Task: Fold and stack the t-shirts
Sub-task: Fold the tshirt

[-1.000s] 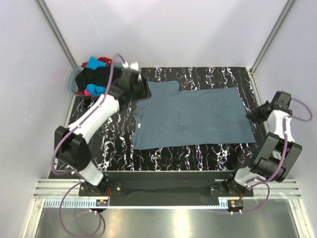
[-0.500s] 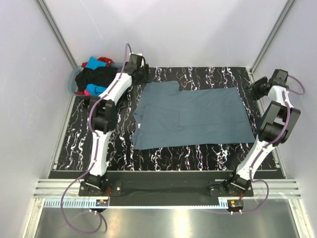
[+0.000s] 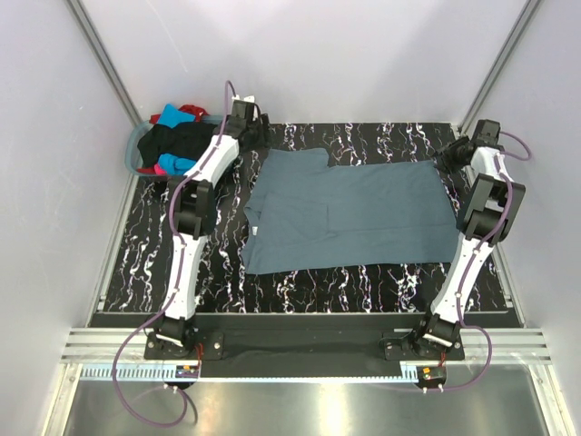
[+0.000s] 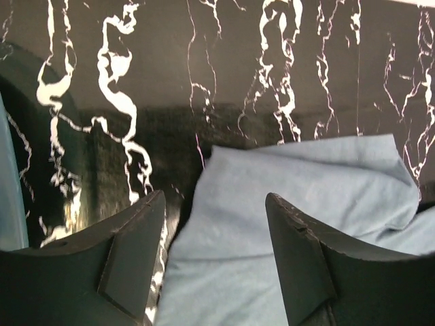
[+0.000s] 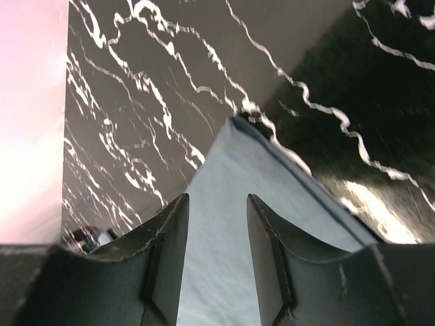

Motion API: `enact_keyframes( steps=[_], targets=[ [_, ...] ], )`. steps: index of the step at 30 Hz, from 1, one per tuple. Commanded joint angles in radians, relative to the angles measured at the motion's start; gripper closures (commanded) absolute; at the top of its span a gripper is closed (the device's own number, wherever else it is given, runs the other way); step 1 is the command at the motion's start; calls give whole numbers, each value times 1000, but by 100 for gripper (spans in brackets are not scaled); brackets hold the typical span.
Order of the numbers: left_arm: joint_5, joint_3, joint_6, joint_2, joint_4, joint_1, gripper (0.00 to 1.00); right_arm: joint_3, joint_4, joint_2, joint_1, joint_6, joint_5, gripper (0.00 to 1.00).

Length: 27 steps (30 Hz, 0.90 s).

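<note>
The top camera looks down on the whole table (image 3: 154, 254). Both wrist cameras sit close over far corners of the slate t-shirt (image 3: 354, 213).

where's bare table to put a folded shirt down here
Bare table: the long near strip between the blue-grey t-shirt and the table's near edge, and a patch left of the shirt, crossed by the left arm. Crowded: the basket at far left, and both far shirt corners, under the left gripper and right gripper.
</note>
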Motion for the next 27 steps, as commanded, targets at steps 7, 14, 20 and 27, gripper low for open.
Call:
enact_keyframes(
  steps=[7,14,20,27],
  targets=[
    [218,2,-199,91,192,31,37,91,-12,28,2,50,40,53],
    [264,-12,-273,139,231,32,42,123,-10,53,2,56,28,53],
    [293,-24,-289,148,293,32,48,131,-35,77,3,90,49,54],
    [345,-24,-308,150,376,32,81,174,-44,140,8,107,63,55]
  ],
)
